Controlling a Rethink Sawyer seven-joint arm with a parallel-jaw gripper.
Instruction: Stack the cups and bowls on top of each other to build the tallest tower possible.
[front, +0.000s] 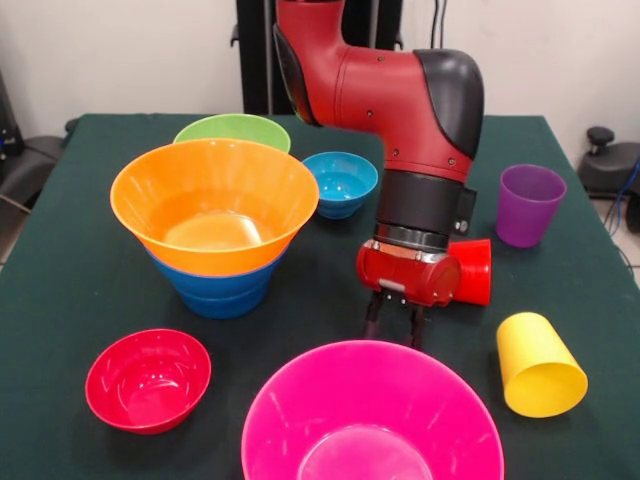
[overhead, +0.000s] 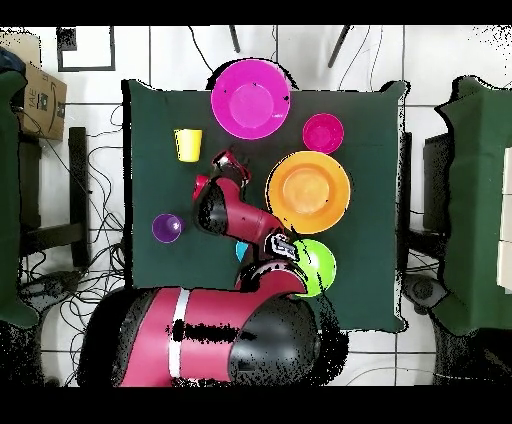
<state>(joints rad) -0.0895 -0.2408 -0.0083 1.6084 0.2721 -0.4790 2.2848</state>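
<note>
The tower is an orange bowl (front: 215, 200) nested on blue bowls (front: 215, 290) at the left; from overhead the orange bowl (overhead: 308, 190) hides the blue ones. A large pink bowl (front: 372, 415) (overhead: 250, 97) stands at the front edge. My gripper (front: 393, 328) (overhead: 230, 160) hangs just behind its far rim, fingers apart and empty, tips low by the rim. A red cup (front: 476, 270) lies on its side right behind the wrist. A yellow cup (front: 540, 365) (overhead: 187, 144) lies tipped at the right. A purple cup (front: 530, 203) (overhead: 167, 227) stands upright.
A small red bowl (front: 148, 378) (overhead: 323, 132) sits at the front left. A green bowl (front: 232, 130) (overhead: 318, 265) and a small light-blue bowl (front: 340, 182) stand behind the tower. The table's dark green cloth (front: 60, 300) ends close to the pink bowl.
</note>
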